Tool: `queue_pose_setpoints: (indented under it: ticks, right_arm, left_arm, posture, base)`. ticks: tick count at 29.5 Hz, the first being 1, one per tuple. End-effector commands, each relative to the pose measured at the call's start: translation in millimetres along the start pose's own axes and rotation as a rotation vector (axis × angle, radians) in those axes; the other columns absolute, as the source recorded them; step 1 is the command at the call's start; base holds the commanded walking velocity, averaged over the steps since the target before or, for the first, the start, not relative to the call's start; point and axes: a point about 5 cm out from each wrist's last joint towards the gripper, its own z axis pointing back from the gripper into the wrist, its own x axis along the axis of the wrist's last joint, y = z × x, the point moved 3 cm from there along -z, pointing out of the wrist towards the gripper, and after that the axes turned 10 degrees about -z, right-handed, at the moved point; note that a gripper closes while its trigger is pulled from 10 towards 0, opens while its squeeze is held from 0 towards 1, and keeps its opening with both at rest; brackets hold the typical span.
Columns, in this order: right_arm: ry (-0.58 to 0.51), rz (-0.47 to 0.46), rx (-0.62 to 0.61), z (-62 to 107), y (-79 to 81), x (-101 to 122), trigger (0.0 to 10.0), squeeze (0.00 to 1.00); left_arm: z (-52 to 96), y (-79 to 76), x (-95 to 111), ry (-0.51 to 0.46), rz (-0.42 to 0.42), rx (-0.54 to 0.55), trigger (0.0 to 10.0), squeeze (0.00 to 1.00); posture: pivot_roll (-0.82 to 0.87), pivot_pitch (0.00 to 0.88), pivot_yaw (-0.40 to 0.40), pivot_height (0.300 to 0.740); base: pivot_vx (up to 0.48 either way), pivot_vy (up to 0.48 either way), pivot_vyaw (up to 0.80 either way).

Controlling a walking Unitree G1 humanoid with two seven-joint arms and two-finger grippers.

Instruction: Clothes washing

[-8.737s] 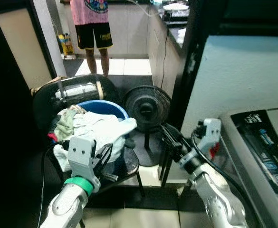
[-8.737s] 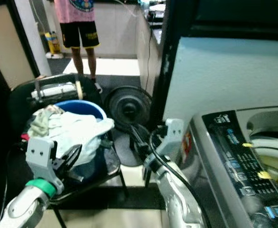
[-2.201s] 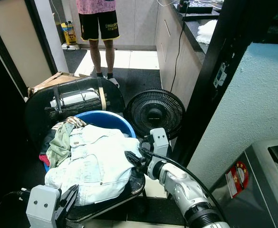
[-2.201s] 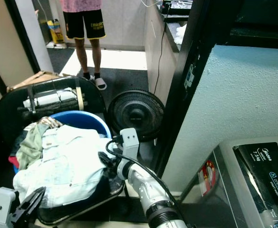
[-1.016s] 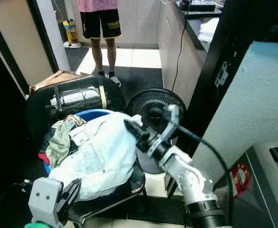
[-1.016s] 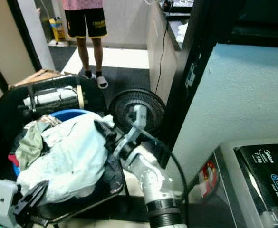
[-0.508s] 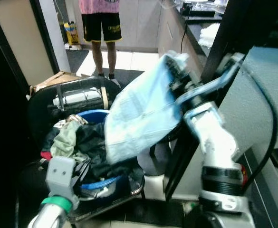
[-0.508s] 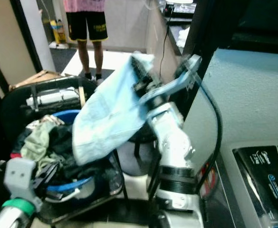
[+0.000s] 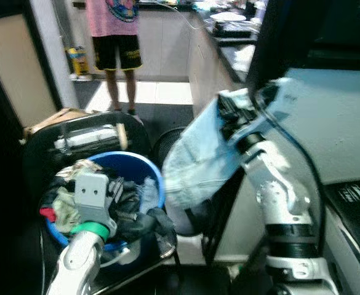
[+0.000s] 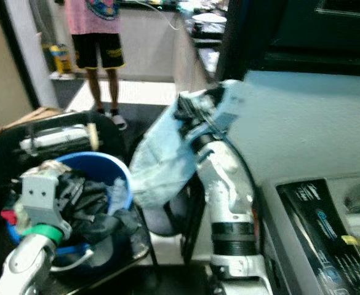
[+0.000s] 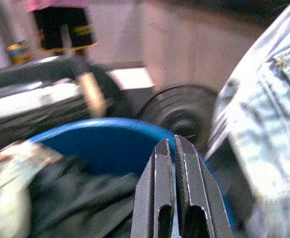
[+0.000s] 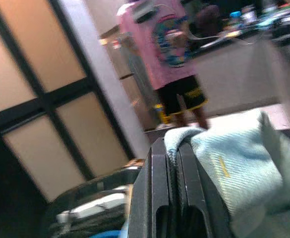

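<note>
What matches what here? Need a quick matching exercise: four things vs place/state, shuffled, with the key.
Things:
1. denim garment
2. blue bucket
3. left gripper
4. person

Place/state:
A. shut, empty, above the bucket
B. standing in the background
C. hanging from the shut right gripper
D. on the chair, holding dark clothes

Pairs: 1-C, 2-D, 3-A, 4-B
</note>
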Motion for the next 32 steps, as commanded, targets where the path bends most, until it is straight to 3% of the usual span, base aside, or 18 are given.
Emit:
queue_pose_setpoints:
  ticks: [1,10,26,32]
  right_arm:
    - [-0.065,0.015,0.011,0.4,3.2,14.1,10.0,0.0]
    - [-0.081,0.033,-0.001,-1.0,2.2,13.5,10.0,0.0]
    - [-0.101,0.02,0.004,-4.6,4.0,18.0,10.0,0.0]
    - [-0.096,0.027,0.006,-4.2,4.5,15.5,10.0,0.0]
  left_arm:
    - [-0.2,-3.9,3.0,-0.003,0.014,-0.02,10.0,0.0]
    - [-2.8,-4.2,9.4,-0.022,-0.055,-0.026,10.0,0.0]
    - [-1.7,-1.7,9.1,-0.009,-0.058,-0.018,10.0,0.0]
    - [0.6,0.5,6.6,0.012,-0.02,-0.007,10.0,0.0]
  posture:
    - [-0.01,0.0,0.031,0.74]
    - [0.0,0.0,0.027,0.74]
    - [0.01,0.0,0.028,0.74]
    - [0.01,0.0,0.029,0.74]
  base:
    - [0.0,0.0,-0.8]
    - [0.0,0.0,-0.8]
    - [0.0,0.0,-0.8]
    - [0.0,0.0,-0.8]
